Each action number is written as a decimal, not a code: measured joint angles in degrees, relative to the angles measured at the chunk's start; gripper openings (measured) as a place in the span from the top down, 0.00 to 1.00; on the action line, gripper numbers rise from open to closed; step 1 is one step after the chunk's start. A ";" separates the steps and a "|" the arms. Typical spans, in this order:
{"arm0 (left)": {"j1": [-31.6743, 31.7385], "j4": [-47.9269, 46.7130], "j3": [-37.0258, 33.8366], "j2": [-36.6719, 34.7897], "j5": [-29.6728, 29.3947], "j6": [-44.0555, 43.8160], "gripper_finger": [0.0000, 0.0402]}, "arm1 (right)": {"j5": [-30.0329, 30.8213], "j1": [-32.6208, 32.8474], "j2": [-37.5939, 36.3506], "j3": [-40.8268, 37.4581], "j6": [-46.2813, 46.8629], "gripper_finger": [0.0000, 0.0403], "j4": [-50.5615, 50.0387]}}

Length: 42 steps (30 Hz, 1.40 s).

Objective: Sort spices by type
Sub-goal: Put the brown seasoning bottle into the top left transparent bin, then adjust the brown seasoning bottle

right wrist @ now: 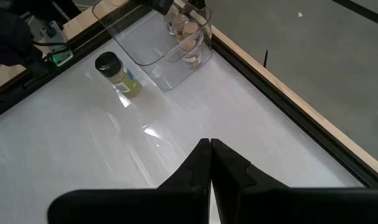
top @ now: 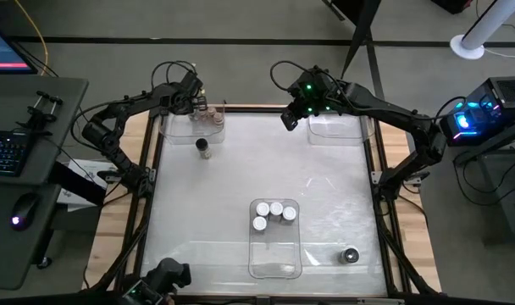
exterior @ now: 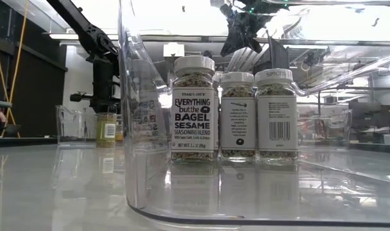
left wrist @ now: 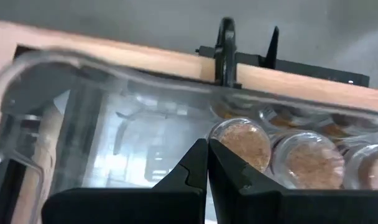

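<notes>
Four white-capped spice jars [top: 272,213] stand in a clear tray [top: 274,254] at the near centre; the low view shows them close up [exterior: 237,112]. Tan-capped jars [top: 213,117] stand in a clear tray [top: 179,129] at the far left. My left gripper [left wrist: 207,152] is shut above that tray, its tips beside one tan cap [left wrist: 245,140]. A dark-capped jar [top: 203,146] stands on the table just in front of that tray. Another dark jar [top: 350,255] rests on the table at the near right. My right gripper [right wrist: 209,146] hangs shut and empty high over the far table. My left gripper comes slanting down from above with its shut fingertips [left wrist: 198,158] next to a tan-capped jar's cap [left wrist: 235,134] in the far-left tray. Nothing is between the fingers. Whether they touch the cap I cannot tell.
A third clear tray [top: 335,127] sits at the far right, under the right arm. A wooden frame [top: 147,161] borders the white table top. Bare table lies between the three trays.
</notes>
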 joint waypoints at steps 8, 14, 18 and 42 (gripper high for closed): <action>1.37 0.26 2.20 -4.10 -0.39 2.72 1.00 | -0.32 0.02 0.00 0.00 0.00 1.00 0.00; -2.66 -1.72 2.26 -5.65 20.04 10.41 1.00 | -1.07 0.02 0.00 0.00 -0.02 1.00 0.00; -7.79 -1.36 2.26 -5.27 23.40 11.40 1.00 | -1.05 0.02 0.00 0.00 -0.02 1.00 0.00; -12.11 6.07 2.24 6.33 18.24 8.58 1.00 | -1.05 0.02 0.00 0.00 1.29 1.00 -0.02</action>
